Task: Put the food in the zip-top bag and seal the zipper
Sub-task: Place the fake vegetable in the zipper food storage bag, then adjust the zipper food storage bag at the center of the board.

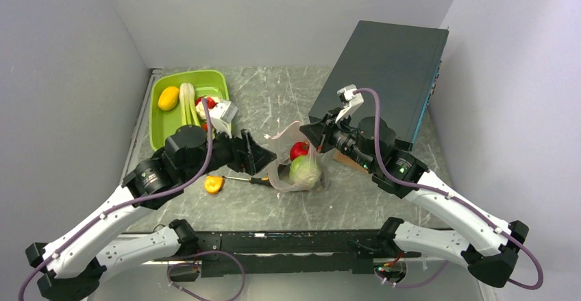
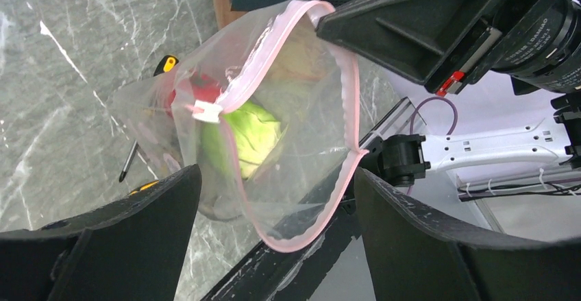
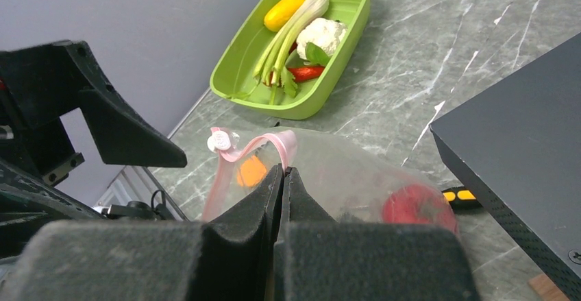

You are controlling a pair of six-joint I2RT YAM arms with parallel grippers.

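The clear zip-top bag (image 1: 293,167) hangs at the table's middle with its mouth gaping. Inside lie a light-green leafy head (image 2: 253,133) and a dark red round piece (image 2: 199,88). My right gripper (image 3: 283,171) is shut on the pink zipper (image 2: 353,102), holding that side up. My left gripper (image 2: 277,177) stands open just left of the bag. The lower loop of the zipper hangs between its fingers, unpinched. More food lies in the green tray (image 3: 301,105): a white cauliflower (image 3: 322,33), a red chili (image 3: 305,73), pale stalks and a yellow piece.
An orange tape measure (image 1: 214,184) and a yellow-and-black screwdriver (image 1: 243,177) lie on the table left of the bag, under my left arm. A large black box (image 1: 384,68) stands at the back right, just behind my right gripper. Walls close in on both sides.
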